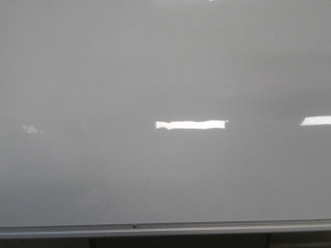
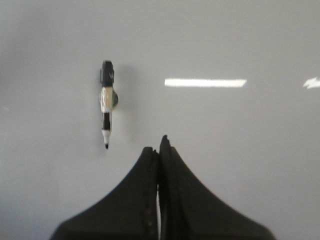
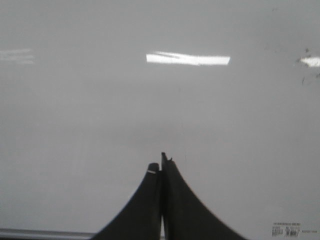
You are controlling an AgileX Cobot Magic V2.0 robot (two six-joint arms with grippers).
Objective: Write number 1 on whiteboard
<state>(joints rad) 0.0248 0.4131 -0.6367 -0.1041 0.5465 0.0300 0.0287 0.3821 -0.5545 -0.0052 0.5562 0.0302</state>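
No number 1 was anywhere on the whiteboard (image 1: pixel 165 67) that I could make out: across the front view the glossy pale grey face was bare, carrying only bright strips of reflected light (image 1: pixel 191 124), so I judged the writing not yet started. A marker (image 2: pixel 106 102) showed in the left wrist view, lying against the board with its dark tip exposed, well apart from the left gripper (image 2: pixel 160 150), whose fingers were pressed together on nothing. The right gripper (image 3: pixel 161 162) was likewise closed and empty, facing blank board. So, as I read it, fetching the marker and making the stroke both remained. A silver rail (image 1: pixel 155 226) ran along the board's lower edge; a small printed label (image 3: pixel 287 230) sat low in the right wrist view, with faint dark specks (image 3: pixel 303 79) near one reflection.
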